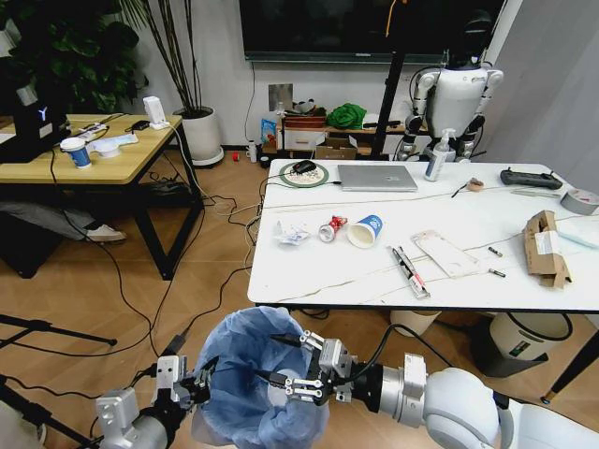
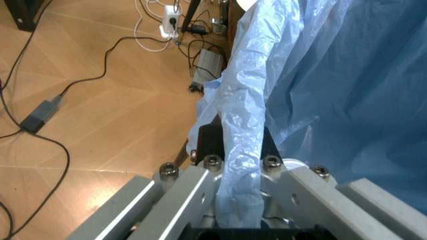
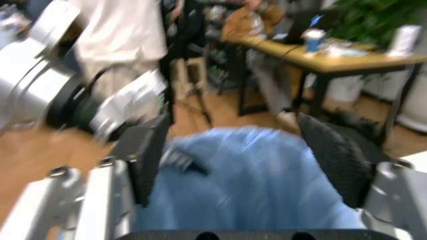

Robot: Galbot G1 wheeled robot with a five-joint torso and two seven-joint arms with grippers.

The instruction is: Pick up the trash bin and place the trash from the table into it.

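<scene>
Your trash bin sits low in the near foreground, off the near edge of the table, with its blue bag bunched over the rim. Your left gripper is at the bin's left side, and the left wrist view shows its fingers pressed together on a fold of the blue bag, so it is pinching the liner at the rim. Your right gripper is at the bin's right side, reaching over the rim; in the right wrist view its two dark pads stand spread apart with the blue bag between them. That view is blurred, so contact with the bag cannot be judged there.

The trash lies on the table beyond the bin. The crumpled paper, the crushed can and the paper cup cluster near the left end, with the flat packet to their right and the torn cardboard box near the right end. A laptop rests at the far side.
</scene>
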